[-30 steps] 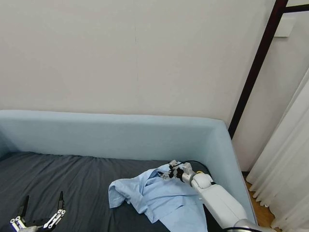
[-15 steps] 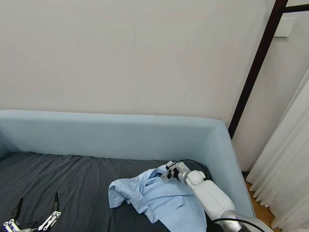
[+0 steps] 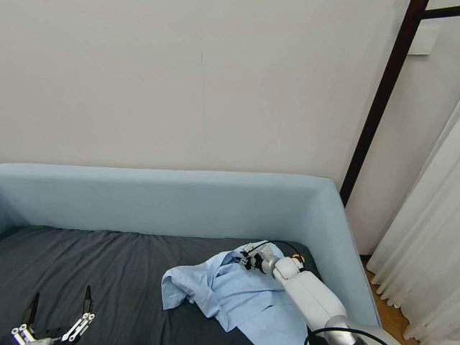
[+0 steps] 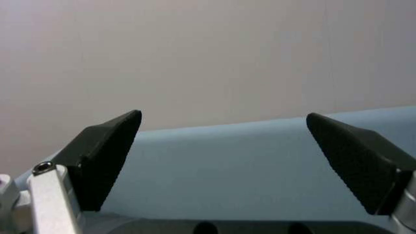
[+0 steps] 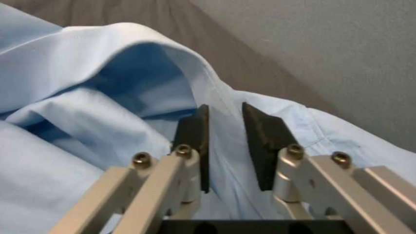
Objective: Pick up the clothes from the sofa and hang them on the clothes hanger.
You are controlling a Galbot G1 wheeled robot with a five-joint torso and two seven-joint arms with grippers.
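Observation:
A crumpled light blue shirt [image 3: 230,291] lies on the sofa's dark seat [image 3: 108,269] near its right end. My right gripper [image 3: 247,260] reaches to the shirt's far edge. In the right wrist view the gripper [image 5: 224,117] is closing on a fold of the shirt [image 5: 97,92] by the collar, with cloth not yet pinched between its black pads [image 5: 195,141]. My left gripper [image 3: 59,320] hovers low over the seat at the near left, far from the shirt. It is open, with its fingers [image 4: 104,156] spread wide in the left wrist view.
The sofa's pale blue backrest [image 3: 180,201] and right arm [image 3: 338,244] wall in the seat. A black upright pole [image 3: 377,108] stands behind the sofa's right end, and white curtains [image 3: 424,266] hang further right. A plain wall is behind.
My right gripper has slid a little left onto the shirt's collar fold. The left gripper has barely moved at the near left.

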